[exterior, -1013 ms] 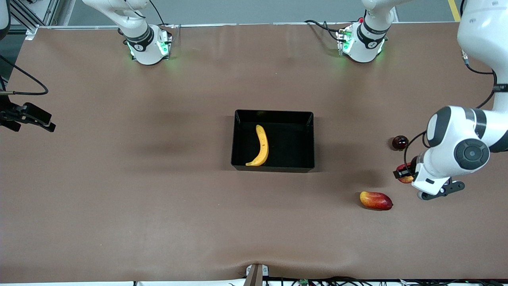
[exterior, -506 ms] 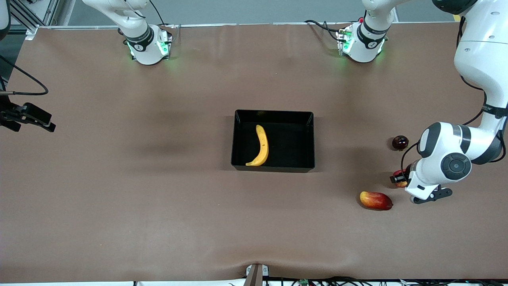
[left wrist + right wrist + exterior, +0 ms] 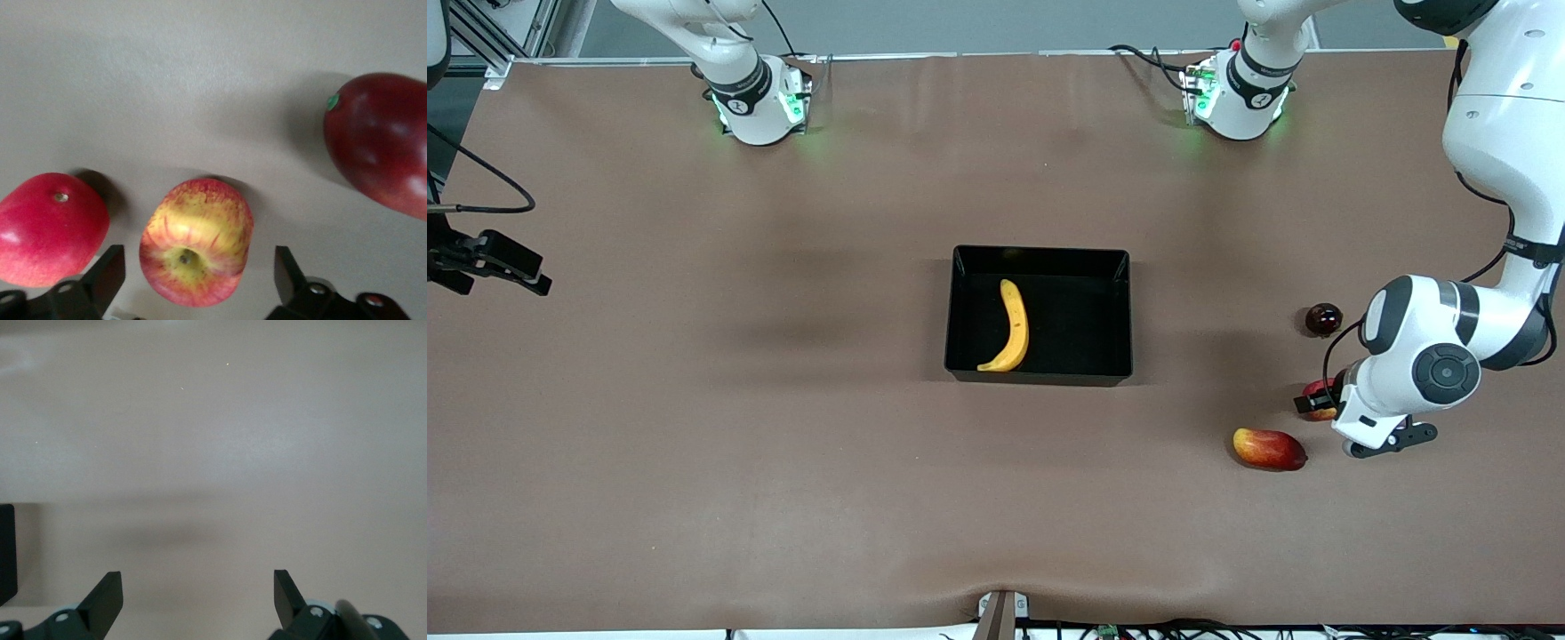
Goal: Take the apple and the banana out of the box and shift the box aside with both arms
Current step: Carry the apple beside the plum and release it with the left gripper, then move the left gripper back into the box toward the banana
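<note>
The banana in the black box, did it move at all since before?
No. The banana lies in the same spot in the box, curved along the wall toward the right arm's end, just as in the earlier pictures.

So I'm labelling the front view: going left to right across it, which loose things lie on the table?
Banana in the black box → mango-like fruit → dark red fruit. The apple, under the left gripper, overlaps these, so I leave it out.

A dark red, glossy round fruit (image 3: 1323, 319) sits on the brown table covering (image 3: 694, 427) toward the left arm's end. Nearer the front camera than that fruit lies an elongated red-and-yellow mango-shaped fruit (image 3: 1268, 449). Between them, a plain pinkish-red round fruit (image 3: 48, 227) rests on the covering.
</note>
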Controlling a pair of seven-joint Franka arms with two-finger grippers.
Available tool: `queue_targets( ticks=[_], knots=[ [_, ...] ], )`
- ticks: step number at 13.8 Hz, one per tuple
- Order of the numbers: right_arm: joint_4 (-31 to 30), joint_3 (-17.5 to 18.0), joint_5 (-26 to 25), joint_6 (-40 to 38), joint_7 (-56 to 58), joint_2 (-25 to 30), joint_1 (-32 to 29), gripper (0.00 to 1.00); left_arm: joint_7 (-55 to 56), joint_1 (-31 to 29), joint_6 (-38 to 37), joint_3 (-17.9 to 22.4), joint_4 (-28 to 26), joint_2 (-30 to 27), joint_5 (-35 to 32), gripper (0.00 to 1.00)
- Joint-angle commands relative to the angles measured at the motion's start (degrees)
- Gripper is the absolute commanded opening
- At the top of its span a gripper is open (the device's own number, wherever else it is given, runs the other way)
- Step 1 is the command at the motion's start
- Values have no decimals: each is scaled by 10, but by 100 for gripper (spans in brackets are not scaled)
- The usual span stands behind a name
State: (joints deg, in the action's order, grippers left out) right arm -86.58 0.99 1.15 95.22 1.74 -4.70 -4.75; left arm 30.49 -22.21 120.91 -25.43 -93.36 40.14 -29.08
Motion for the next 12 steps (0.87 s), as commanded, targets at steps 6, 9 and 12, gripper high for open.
queue_targets(
  ticks=[6, 9, 12],
  knots=[
    [4, 1, 0, -1, 5, 0, -3, 100, 37, 8, -112, -159, 9, -89, 21, 100],
    [4, 1, 0, -1, 5, 0, -3, 100, 68, 85, -117, -190, 12, -80, 15, 100],
    [4, 1, 0, -1, 5, -1, -4, 100, 108, 185, -94, -184, 51, -27, 10, 100]
  ],
)
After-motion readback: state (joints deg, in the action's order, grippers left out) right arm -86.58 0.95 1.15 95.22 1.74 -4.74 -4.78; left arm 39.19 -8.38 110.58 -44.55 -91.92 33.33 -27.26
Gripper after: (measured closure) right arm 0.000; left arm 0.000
